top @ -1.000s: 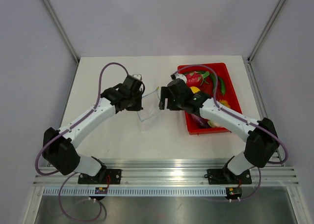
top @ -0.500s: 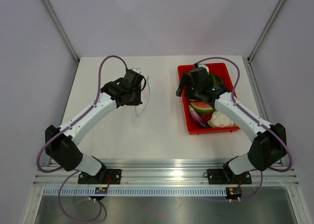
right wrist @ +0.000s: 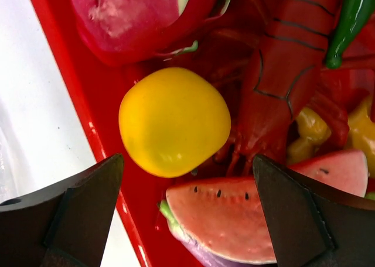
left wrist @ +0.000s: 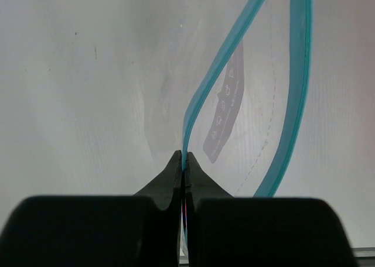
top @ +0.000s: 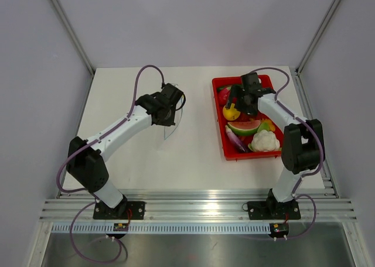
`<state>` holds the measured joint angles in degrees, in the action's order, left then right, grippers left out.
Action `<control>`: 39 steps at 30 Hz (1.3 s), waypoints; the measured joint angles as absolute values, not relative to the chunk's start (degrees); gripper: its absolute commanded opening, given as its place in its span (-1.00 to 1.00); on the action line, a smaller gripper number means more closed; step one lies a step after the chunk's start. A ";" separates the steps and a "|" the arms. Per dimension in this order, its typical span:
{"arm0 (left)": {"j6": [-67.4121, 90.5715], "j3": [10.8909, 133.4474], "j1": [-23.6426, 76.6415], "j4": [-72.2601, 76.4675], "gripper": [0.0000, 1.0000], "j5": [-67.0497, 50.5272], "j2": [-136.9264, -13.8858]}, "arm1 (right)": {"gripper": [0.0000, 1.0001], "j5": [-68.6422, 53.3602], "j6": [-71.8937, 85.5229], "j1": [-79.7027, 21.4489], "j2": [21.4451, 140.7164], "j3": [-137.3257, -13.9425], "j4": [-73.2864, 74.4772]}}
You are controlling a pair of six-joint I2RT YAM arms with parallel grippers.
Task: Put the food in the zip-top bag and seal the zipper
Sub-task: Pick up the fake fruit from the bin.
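— White table [top: 193, 161], grey walls round it, both arm bases at my edge. What's on the left?
— I have the left gripper [left wrist: 183, 161] pinched tight on one lip of the thin light-blue zipper [left wrist: 218, 97]. It holds the small clear crinkly zip-top bag [top: 172, 125] by that lip over the middle of the table. The other lip bows away, so the mouth gapes. Whether the bag's bottom edge touches the surface I cannot tell.
— And the right?
— Farther out, over the red plastic tray [top: 218, 126]. I see the right gripper [right wrist: 186, 164] with its fingers spread wide and nothing between them. The round yellow toy fruit [right wrist: 174, 120] shows just past the tips, near the middle of the gap.
— Anything crowding it?
— The red-and-green watermelon wedge [right wrist: 234, 220] lies just beside it, toward the right finger, with its long side running across the gap. The small purple eggplant [top: 235, 141] sits just beside that wedge.
— So which arm?
— The right, I judge. The fruit is straight ahead of it and, being round, should need no wrist turn. The bag hangs well apart to the left.
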<state>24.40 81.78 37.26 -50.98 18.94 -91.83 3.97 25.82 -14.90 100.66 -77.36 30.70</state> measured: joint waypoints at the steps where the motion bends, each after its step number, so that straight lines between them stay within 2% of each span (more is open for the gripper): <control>1: 24.29 81.78 37.32 -50.96 -1.00 18.94 -91.85 | 0.99 3.31 25.52 -14.48 101.45 -77.76 30.57; 11: 23.90 81.91 37.67 -50.87 -1.00 18.59 -92.01 | 0.94 -2.68 24.21 -12.99 107.59 -80.16 27.42; 15: 23.92 82.46 38.00 -50.61 -1.00 18.20 -92.12 | 0.62 -4.03 24.10 -12.99 108.55 -80.16 27.14; 16: 23.92 82.56 38.04 -50.46 -1.00 18.09 -92.12 | 0.43 -4.08 24.08 -12.99 108.51 -80.16 27.07; 19: 23.92 82.83 38.11 -50.00 -1.00 17.80 -92.12 | 0.20 -4.05 24.08 -12.99 108.36 -80.01 26.83; 24: 23.92 82.89 38.24 -49.78 -1.00 17.45 -92.12 | 0.18 -3.88 24.25 -12.99 103.83 -77.69 27.07; 32: 23.99 82.89 38.44 -49.01 -1.00 15.57 -92.58 | 0.12 -4.19 25.56 -13.56 87.07 -75.90 27.66; 35: 24.10 82.89 38.54 -48.42 -1.00 14.81 -93.01 | 0.12 -4.16 26.50 -16.56 82.48 -75.94 27.64; 39: 24.47 82.89 38.59 -47.64 -1.00 13.78 -93.12 | 0.13 -4.67 28.45 -25.43 81.17 -77.10 27.27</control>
<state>24.47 82.89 38.59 -47.64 13.78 -93.12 -4.67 28.45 -25.43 81.17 -77.10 27.27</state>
